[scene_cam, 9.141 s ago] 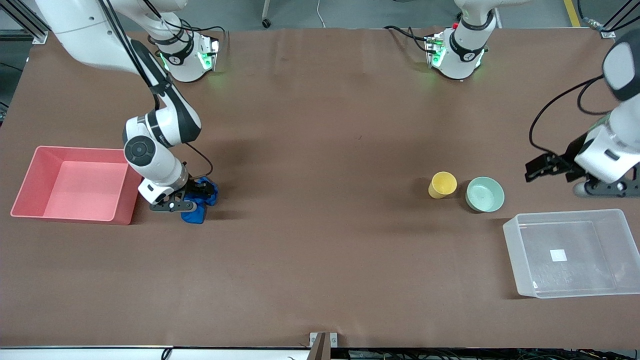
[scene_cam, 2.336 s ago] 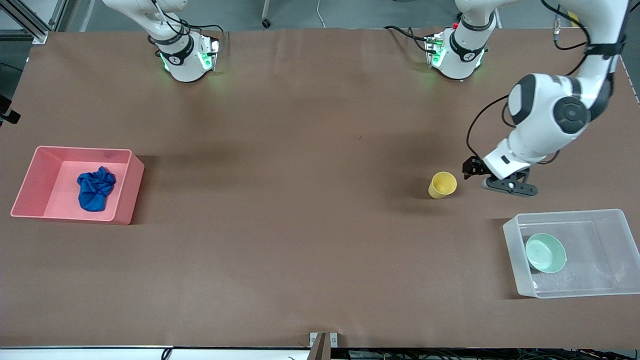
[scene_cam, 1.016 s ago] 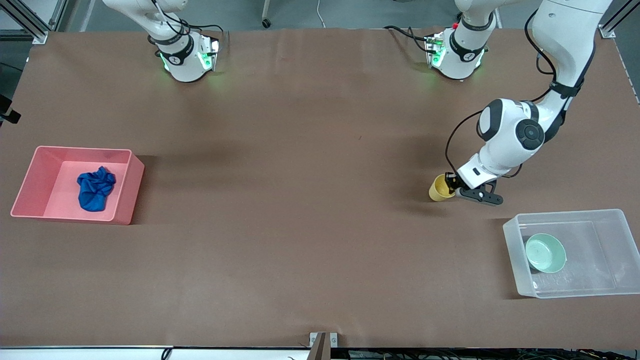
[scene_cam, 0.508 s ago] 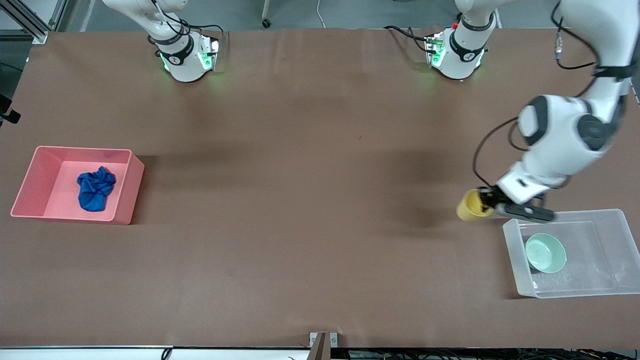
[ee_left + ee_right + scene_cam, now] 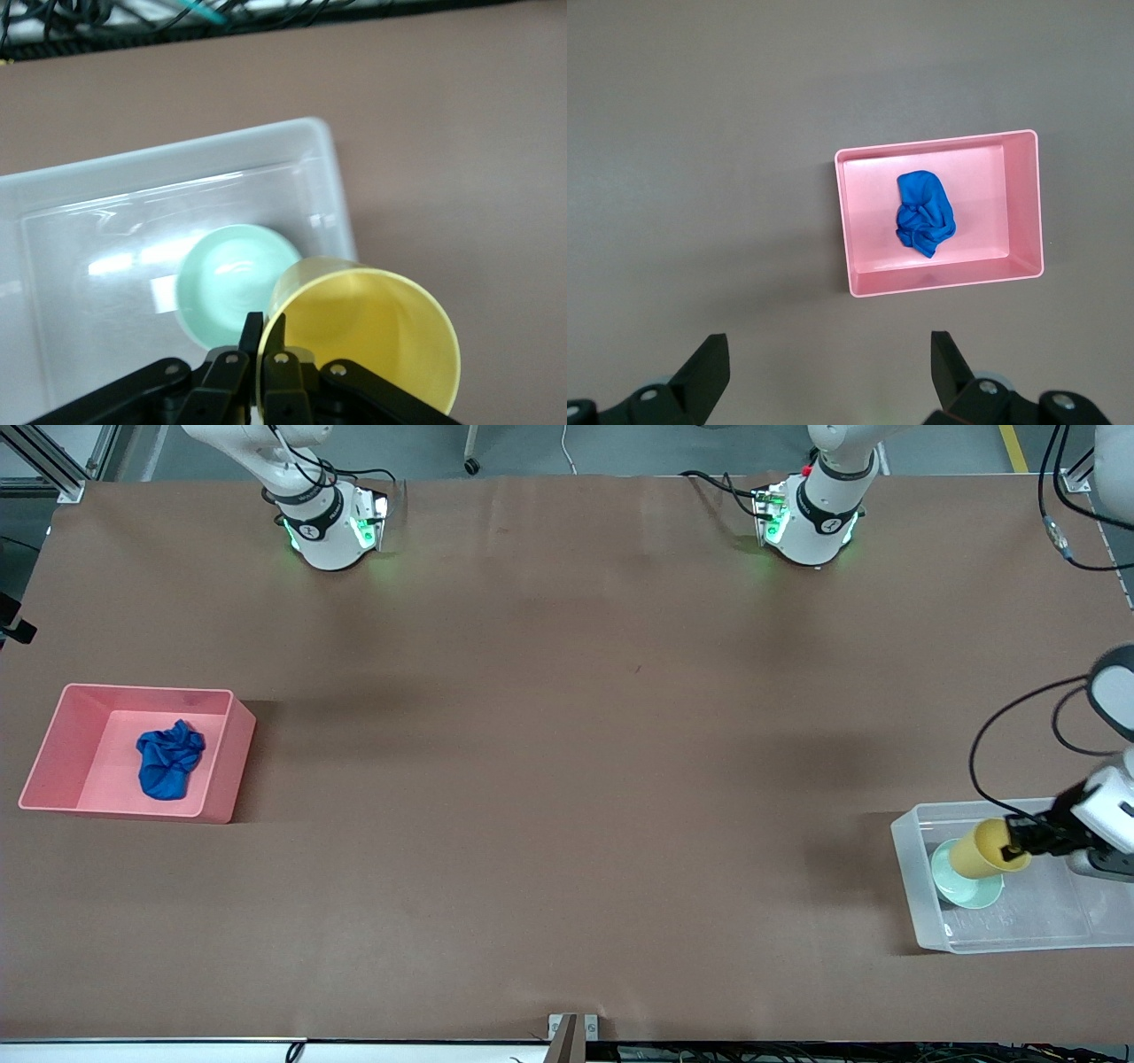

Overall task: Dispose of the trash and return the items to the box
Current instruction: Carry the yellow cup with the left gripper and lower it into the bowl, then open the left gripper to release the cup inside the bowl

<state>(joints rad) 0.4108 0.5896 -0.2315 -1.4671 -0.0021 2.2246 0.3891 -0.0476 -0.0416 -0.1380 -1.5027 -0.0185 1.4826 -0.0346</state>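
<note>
The clear box [image 5: 921, 921] holds 1 mint bowl [image 5: 974, 890] under the left gripper [image 5: 1019, 849], clamped on the yellow cup [image 5: 979, 849]. The pink bin [image 5: 1023, 204] holds blue cloth [image 5: 924, 212], beneath the raised right gripper [image 5: 829, 372], spread apart.

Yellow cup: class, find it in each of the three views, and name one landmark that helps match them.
Front view: yellow cup held by the left gripper over the green bowl in the clear box.
Left wrist view: cup in front of the bowl.
Right wrist view: not in it.
Shared landmark: the bowl.
</note>
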